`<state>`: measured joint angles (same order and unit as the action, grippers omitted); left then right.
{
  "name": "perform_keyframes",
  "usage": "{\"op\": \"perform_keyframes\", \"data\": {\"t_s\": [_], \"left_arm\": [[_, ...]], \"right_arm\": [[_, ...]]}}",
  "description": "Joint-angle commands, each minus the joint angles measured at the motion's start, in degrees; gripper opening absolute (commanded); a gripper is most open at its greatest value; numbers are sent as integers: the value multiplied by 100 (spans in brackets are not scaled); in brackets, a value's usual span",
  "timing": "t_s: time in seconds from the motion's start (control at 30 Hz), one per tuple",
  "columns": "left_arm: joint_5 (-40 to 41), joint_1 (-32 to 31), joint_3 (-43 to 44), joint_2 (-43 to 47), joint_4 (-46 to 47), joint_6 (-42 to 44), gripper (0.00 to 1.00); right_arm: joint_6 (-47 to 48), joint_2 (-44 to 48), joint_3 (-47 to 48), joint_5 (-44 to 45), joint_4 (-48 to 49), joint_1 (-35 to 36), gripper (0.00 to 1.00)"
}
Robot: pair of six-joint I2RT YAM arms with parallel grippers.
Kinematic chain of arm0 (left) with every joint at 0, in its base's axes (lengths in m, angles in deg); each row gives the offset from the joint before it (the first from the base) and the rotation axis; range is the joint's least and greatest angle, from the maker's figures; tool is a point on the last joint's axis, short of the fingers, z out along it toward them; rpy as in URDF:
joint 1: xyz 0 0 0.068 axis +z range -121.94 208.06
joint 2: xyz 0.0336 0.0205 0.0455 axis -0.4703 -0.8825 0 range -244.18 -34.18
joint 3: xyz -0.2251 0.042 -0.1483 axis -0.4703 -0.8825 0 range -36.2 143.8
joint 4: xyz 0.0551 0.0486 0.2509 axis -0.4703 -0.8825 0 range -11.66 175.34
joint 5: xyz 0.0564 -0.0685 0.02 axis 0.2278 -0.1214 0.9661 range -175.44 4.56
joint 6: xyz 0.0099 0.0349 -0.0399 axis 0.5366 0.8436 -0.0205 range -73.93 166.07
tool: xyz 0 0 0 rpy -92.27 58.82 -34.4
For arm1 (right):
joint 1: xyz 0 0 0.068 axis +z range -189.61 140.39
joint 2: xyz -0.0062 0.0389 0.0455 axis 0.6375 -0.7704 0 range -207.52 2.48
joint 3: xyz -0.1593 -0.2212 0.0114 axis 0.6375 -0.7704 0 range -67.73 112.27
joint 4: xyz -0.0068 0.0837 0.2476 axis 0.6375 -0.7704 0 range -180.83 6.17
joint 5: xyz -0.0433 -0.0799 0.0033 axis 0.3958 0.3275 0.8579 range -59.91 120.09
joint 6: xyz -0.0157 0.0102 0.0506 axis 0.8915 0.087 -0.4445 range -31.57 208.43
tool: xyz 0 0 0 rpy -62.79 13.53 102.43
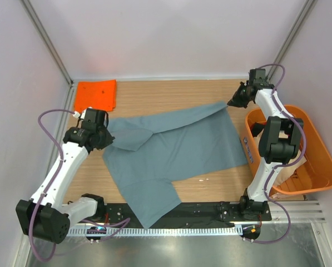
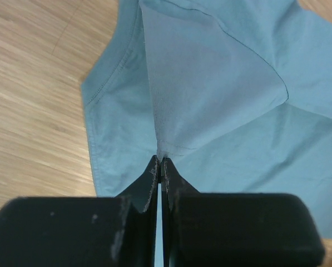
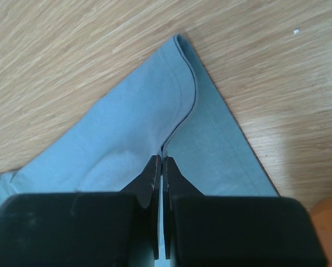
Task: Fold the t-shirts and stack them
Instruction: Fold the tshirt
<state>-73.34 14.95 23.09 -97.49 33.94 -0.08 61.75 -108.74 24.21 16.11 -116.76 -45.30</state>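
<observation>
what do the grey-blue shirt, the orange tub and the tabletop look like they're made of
The grey-blue t-shirt looks like soft matt cloth, likely a cotton knit: fine weave, stitched hems, limp folds. The orange tub is probably rigid plastic, smooth and slightly glossy, with a moulded rim. The table shows pale matt wood grain; whether it is solid wood or laminate cannot be told.

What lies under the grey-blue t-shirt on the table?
The wooden tabletop shows around the grey-blue t-shirt; its near corner overlaps the black base rail. Anything flat beneath the cloth is hidden.
</observation>
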Motion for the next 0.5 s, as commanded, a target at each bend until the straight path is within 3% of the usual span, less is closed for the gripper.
{"op": "perform_keyframes", "data": {"t_s": [0.0, 0.1, 0.17, 0.2, 0.23, 0.3, 0.4, 0.47], "left_arm": [[-128, 18, -57, 64, -72, -34, 0], [-190, 27, -145, 152, -81, -8, 0], [-191, 27, -119, 292, -151, 27, 14], [-112, 27, -93, 354, -195, 18, 25], [-15, 27, -58, 424, -178, 45, 49], [310, 27, 39, 486, -64, 159, 65], [512, 27, 197, 198, 305, 343, 71], [574, 18, 276, -57, 604, 501, 71]], "right_arm": [[215, 337, -35, 254, -214, 7, 1], [408, 417, -89, 753, -424, 7, 3], [531, 461, -63, 1027, -696, 7, 14], [584, 452, 42, 1159, -802, 7, 20], [593, 443, 87, 1256, -829, 7, 32], [541, 330, 367, 1248, -645, 7, 41], [506, -118, 929, 941, -276, 16, 50], [523, -530, 1341, 679, -136, 33, 50]]}}
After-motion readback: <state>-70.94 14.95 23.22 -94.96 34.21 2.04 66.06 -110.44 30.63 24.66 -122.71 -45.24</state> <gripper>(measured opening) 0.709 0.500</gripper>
